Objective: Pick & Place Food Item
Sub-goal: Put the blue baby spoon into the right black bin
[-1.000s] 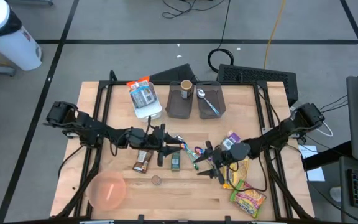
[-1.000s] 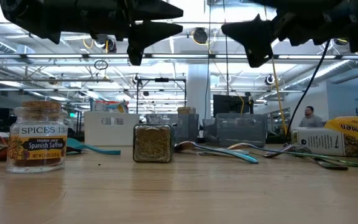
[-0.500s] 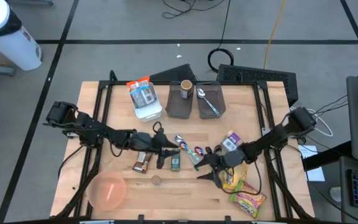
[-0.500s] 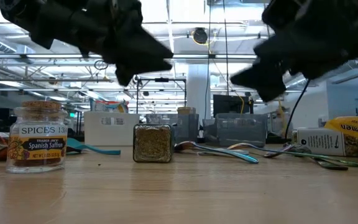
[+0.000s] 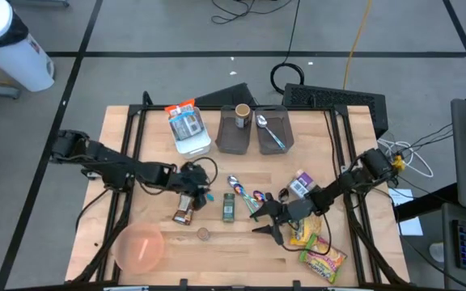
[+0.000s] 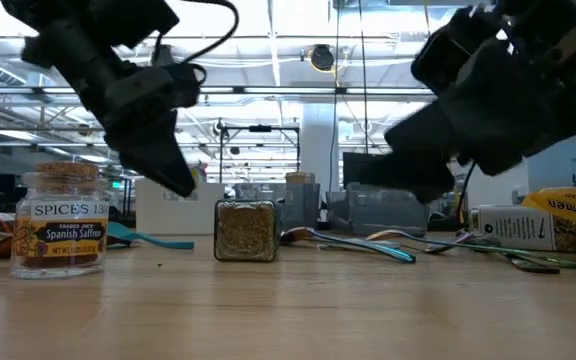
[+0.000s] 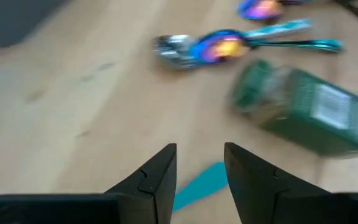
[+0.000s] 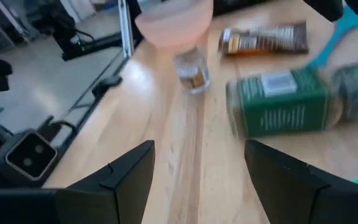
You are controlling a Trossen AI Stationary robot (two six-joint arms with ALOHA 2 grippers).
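Observation:
A green spice jar (image 5: 228,208) lies on its side mid-table, also seen in the wrist views (image 7: 309,115) (image 8: 284,109). My left gripper (image 5: 203,196) (image 7: 199,163) stands open just left of the jar, tipped steeply down over a teal handle (image 7: 197,186). My right gripper (image 5: 264,224) (image 8: 199,149) is open, low and nearly level, right of the jar and pointing at it. A small saffron jar (image 5: 204,234) (image 6: 60,222) stands upright near the front edge. A brown packet (image 5: 184,209) lies flat beside the left gripper.
Iridescent spoons (image 5: 245,192) lie right of the green jar. Ramen packets (image 5: 314,242) and a small carton (image 5: 300,183) lie under the right arm. A pink bowl (image 5: 140,247) sits front left. Two grey bins (image 5: 253,129) and a white container (image 5: 189,133) stand at the back.
My left gripper has tipped from nearly level to steeply downward, sinking and drawing a little toward the table's left. My right gripper has sunk toward the table and rolled a little. Nothing on the table has moved.

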